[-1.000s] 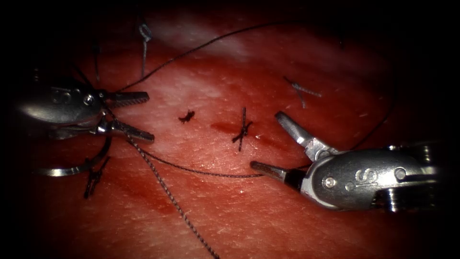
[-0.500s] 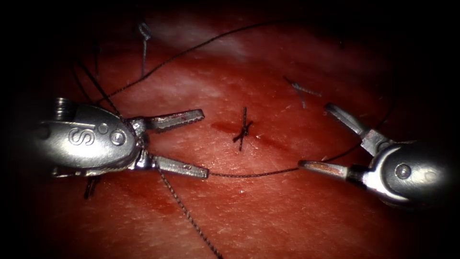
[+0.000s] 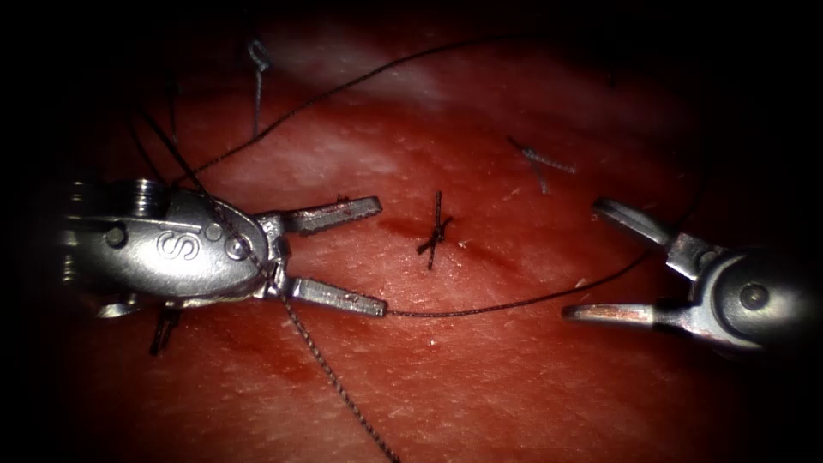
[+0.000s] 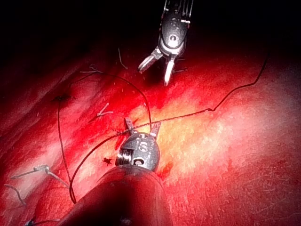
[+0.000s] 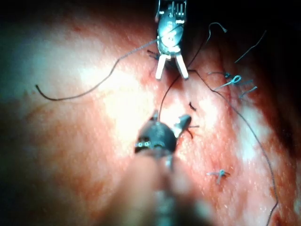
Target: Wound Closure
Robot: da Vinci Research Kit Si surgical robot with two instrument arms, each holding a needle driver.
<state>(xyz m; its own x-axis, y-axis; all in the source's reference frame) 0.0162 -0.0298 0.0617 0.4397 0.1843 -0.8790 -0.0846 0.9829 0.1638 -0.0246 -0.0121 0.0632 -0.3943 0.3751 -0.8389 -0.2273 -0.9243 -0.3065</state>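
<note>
dark thread [image 3: 480, 306] slack across red tissue [image 3: 480, 386]

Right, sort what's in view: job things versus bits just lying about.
Job in hand:
left claw, open, holding nothing
right claw, open, holding nothing
thread, lying between them
tissue
tied stitch

Lying about:
cut ends of thread

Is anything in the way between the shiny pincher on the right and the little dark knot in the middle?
Nothing visible blocks it. Between the right silver tool, its fingers open and empty, and the dark knotted stitch there is bare red tissue. The thin dark thread runs below that path, towards the left silver tool.
</note>
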